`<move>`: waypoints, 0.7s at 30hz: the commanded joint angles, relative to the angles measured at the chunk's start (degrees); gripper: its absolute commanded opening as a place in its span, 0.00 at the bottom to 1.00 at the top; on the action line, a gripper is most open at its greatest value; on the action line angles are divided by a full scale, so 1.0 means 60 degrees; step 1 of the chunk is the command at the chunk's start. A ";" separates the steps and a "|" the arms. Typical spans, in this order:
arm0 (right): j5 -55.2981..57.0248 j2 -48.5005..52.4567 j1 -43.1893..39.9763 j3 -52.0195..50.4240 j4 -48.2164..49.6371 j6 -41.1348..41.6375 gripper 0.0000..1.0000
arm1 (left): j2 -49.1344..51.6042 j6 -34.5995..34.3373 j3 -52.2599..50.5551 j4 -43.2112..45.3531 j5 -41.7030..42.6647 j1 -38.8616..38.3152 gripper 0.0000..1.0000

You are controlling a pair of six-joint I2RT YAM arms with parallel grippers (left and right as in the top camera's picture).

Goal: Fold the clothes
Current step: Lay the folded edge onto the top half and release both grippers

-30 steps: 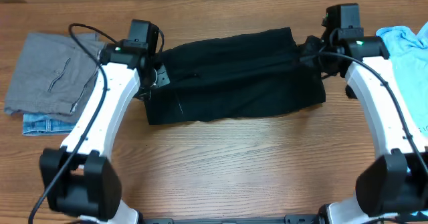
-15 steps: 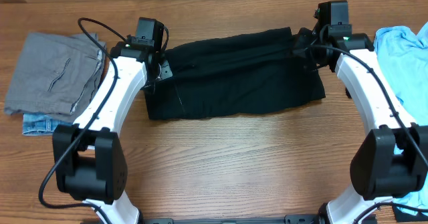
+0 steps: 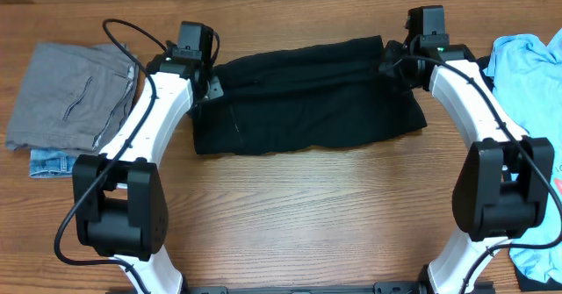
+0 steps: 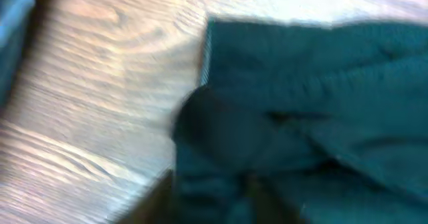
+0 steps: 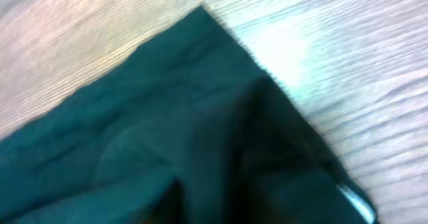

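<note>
The clothes' black trouser-like piece (image 3: 307,96) lies folded into a wide band across the middle of the table. My left gripper (image 3: 211,88) is down at its left end, and my right gripper (image 3: 391,66) at its far right corner. The left wrist view is blurred: black fabric (image 4: 321,103) covers the right part of the frame, with bare wood on the left. The right wrist view shows a corner of the fabric (image 5: 167,117) under my right gripper (image 5: 261,204), also blurred. Neither view shows whether the cloth is pinched.
A folded grey garment (image 3: 66,96) lies on a denim piece (image 3: 48,162) at the far left. A light blue T-shirt (image 3: 531,75) is spread along the right edge. Bare wooden table (image 3: 299,215) stretches in front of the black piece.
Both grippers have moved toward the far side and slightly inward along the black piece's ends. The arms have swung, and the right one uncovers more of the blue T-shirt.
</note>
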 commanded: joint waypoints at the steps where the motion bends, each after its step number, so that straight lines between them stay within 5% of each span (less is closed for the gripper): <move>1: 0.0576 0.0040 -0.0127 0.0310 0.0685 0.0000 0.67 | 0.0051 0.0794 0.0200 0.0619 -0.0521 0.0266 0.88; 2: 0.0576 0.0040 -0.0127 0.0310 0.0922 -0.0007 0.82 | 0.0051 0.1024 0.0310 0.0678 -0.0306 0.0295 0.90; 4: 0.0576 0.0036 -0.0127 0.0310 0.1432 -0.0208 0.93 | 0.0051 0.1213 0.0692 0.0459 0.0004 0.0350 0.97; 10: -0.0055 -0.0280 -0.0127 0.0317 0.1446 -0.1457 0.97 | 0.0047 0.1209 0.2608 -0.1253 0.0514 0.0302 0.99; 11: -0.0284 -0.0346 -0.0127 0.0317 0.1348 -0.1592 0.93 | 0.0047 0.1209 0.2871 -0.1508 0.0892 0.0280 0.94; 12: -0.0776 -0.0455 -0.0127 0.0317 0.1191 -0.1810 0.81 | 0.0047 0.1209 0.3071 -0.1738 0.1523 0.0262 0.76; 13: -0.1322 -0.0546 -0.0127 0.0317 0.1056 -0.1898 0.65 | 0.0047 0.1206 0.3107 -0.1807 0.2291 0.0251 0.34; 14: -0.1821 -0.0597 -0.0127 0.0317 0.0976 -0.1982 0.39 | 0.0051 0.1202 0.3104 -0.1836 0.2758 0.0251 0.05; 16: -0.2586 -0.0612 -0.0127 0.0317 0.0852 -0.2014 0.04 | 0.0171 0.1184 0.2998 -0.1752 0.3850 0.0237 0.04; 21: -0.3071 -0.0397 -0.0127 0.0306 0.0561 -0.2514 0.04 | 0.1180 0.1177 0.2943 -0.1756 0.5085 0.0131 0.04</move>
